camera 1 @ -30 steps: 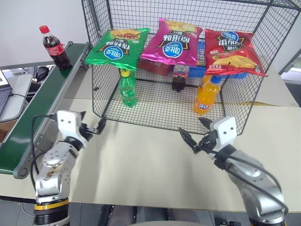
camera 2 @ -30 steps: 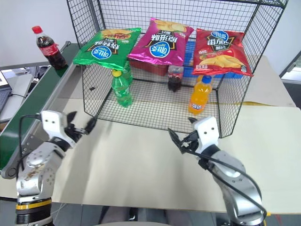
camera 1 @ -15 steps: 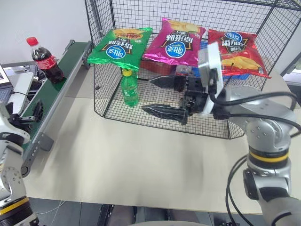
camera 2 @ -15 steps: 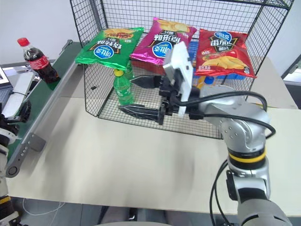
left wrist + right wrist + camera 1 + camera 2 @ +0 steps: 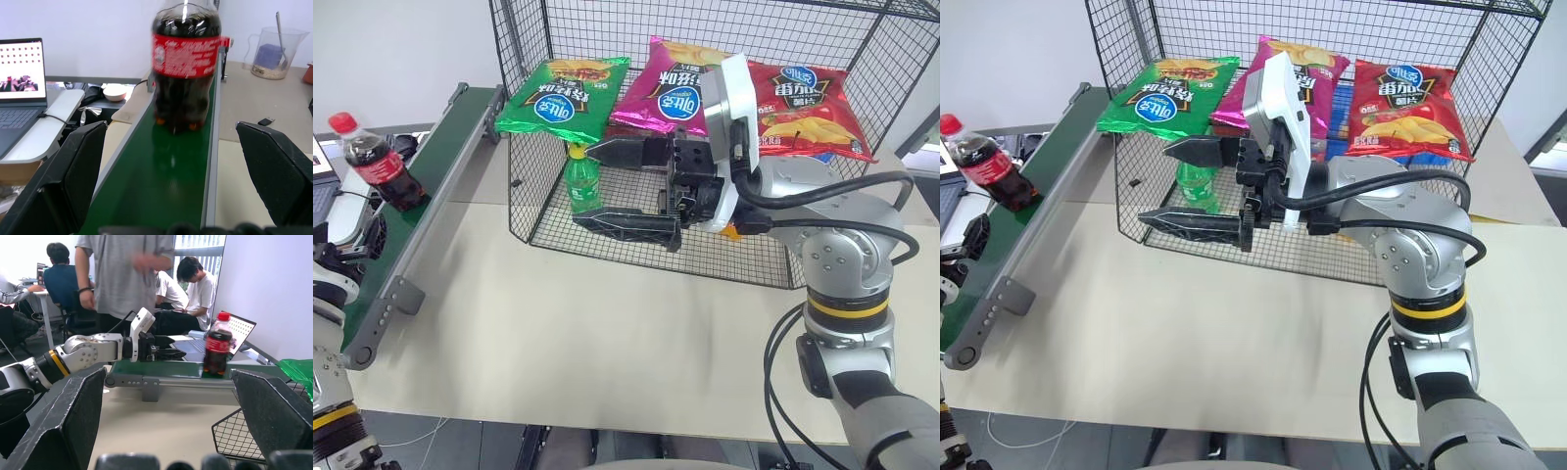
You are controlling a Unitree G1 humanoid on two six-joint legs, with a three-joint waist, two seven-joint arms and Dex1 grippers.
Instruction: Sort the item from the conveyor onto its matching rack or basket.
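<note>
the small plastic cola bottle with dark brown liquid, red cap and red label (image 5: 378,172) stands upright on the long narrow dark green belt with grey metal side rails (image 5: 421,201), at the robot's left, well apart from the large black wire-mesh cage (image 5: 891,59). in the left wrist view the left end effector (image 5: 168,181) has its two black fingers (image 5: 73,171) spread wide, one to each side of the belt, with the bottle straight ahead between them but not yet touched. the right end effector (image 5: 626,188) hangs in front of the cage, pointing toward the conveyor, its fingers also spread and holding nothing.

the step in hand looks like the reach for the bottle. to do it well, the left end effector should stay nearly still until the moving belt brings the label band between the fingers, then close on the body below the shoulder, where the bottle is widest and stiffest. a grip near the cap would likely let it swing. the fingers need to stay above the grey rails. inside the cage, a green soda bottle (image 5: 582,182) stands on the mesh floor, and chip bags (image 5: 680,88) lie on the upper shelf.
</note>
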